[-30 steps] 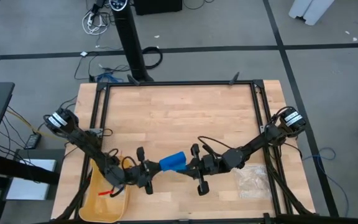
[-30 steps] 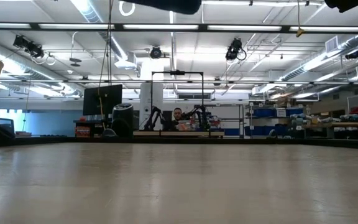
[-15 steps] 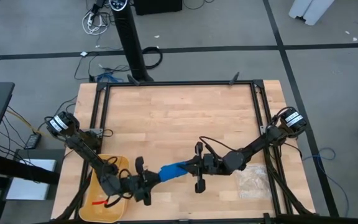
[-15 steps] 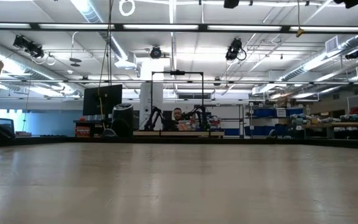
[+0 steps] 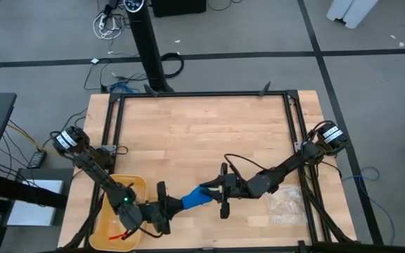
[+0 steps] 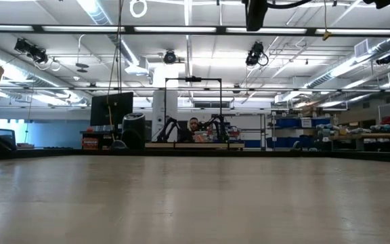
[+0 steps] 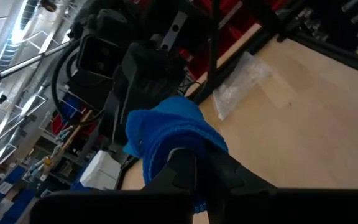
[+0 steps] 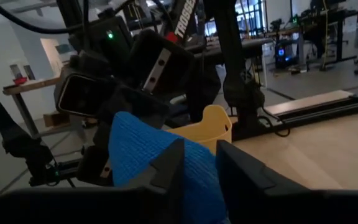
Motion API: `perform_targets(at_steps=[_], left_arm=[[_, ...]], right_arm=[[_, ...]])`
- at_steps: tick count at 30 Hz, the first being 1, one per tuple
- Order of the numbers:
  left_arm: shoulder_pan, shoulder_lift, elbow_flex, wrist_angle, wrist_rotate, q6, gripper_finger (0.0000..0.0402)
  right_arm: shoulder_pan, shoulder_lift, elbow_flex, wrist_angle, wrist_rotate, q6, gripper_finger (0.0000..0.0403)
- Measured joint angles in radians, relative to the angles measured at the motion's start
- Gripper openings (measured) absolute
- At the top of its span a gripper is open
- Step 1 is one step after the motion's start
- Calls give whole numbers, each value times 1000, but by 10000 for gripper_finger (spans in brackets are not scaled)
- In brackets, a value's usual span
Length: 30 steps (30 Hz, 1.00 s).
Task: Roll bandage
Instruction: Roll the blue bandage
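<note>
left gripper [image 5: 169,208] clenched on one end of the bright blue soft fabric bandage [image 5: 197,197]; right gripper [image 5: 217,190] opening around the other end | bandage held above the wooden table [image 5: 202,133], near its front edge | long axis runs gripper to gripper, tilted; both equally near | yellow plastic bin [image 5: 111,223] just left

Blue bandage [image 5: 193,199], bunched, held aloft
</note>
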Motion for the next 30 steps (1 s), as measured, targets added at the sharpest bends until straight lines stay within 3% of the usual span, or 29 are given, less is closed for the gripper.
perform_targets(at_steps=[5, 11, 17, 26, 30], left_arm=[[1, 27, 18, -34, 15, 4, 17], [-1, 65, 33, -87, 20, 9, 17], [-1, 70, 40, -91, 43, 8, 17], [1, 70, 40, -90, 78, 4, 17], [1, 70, 42, -95, 112, 3, 17]], right_arm=[[1, 2, -1, -25, -10, 10, 112], [50, -44, -3, -17, -23, -132, 103], [56, -57, 22, -51, -212, -156, 100], [5, -19, 214, -420, -266, -118, 83], [-18, -18, 294, -607, -283, -105, 100]])
